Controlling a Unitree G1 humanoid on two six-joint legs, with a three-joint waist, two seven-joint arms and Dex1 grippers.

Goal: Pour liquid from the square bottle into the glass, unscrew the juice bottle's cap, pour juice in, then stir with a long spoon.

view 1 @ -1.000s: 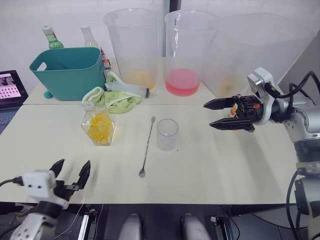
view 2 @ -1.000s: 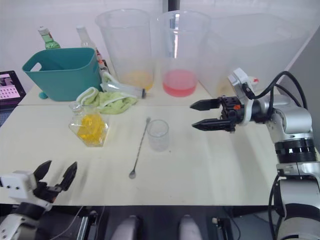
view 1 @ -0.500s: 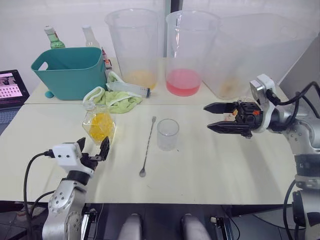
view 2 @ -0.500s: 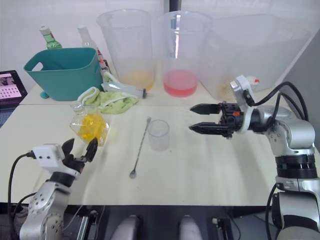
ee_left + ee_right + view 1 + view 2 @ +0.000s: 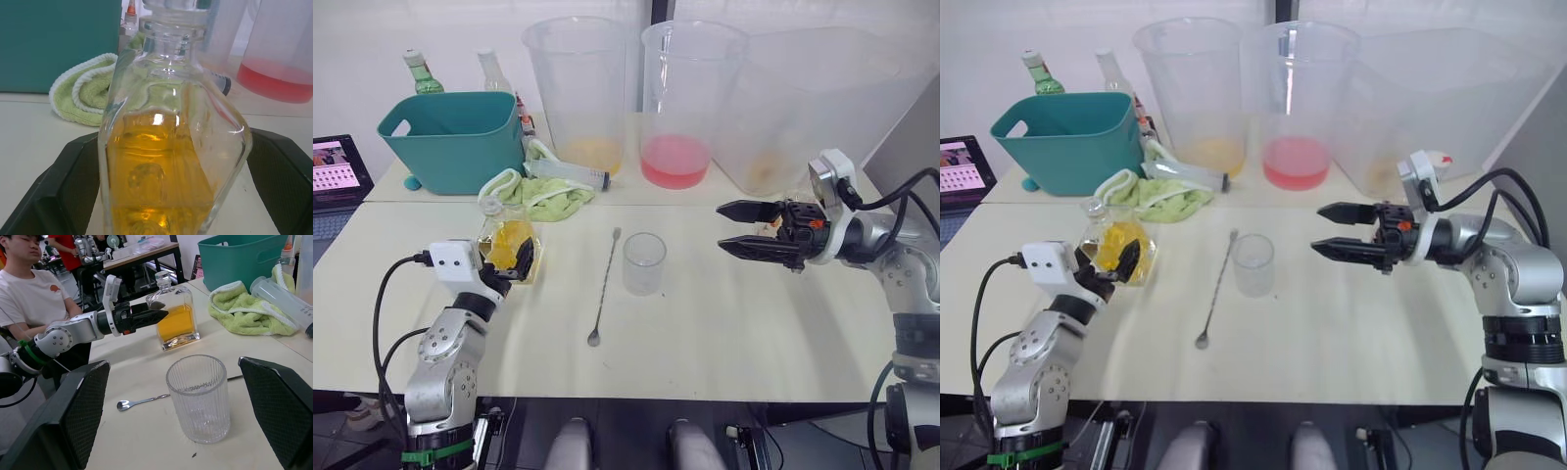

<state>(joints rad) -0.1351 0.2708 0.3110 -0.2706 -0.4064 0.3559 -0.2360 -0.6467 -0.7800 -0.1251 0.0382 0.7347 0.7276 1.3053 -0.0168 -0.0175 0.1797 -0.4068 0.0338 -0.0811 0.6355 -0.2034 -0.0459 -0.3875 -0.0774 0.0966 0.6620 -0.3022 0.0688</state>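
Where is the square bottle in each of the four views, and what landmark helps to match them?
Left eye view: square bottle, at the left hand.
Right eye view: left of the glass.
Left wrist view: bottle between the two fingers.
Right wrist view: beyond the glass, near the spoon.
Shared landmark: the green towel behind the bottle.

Glossy faceted glass square bottle (image 5: 171,147), ribbed clear glass (image 5: 198,399), shiny metal long spoon (image 5: 604,286), fluffy green cloth (image 5: 543,196)
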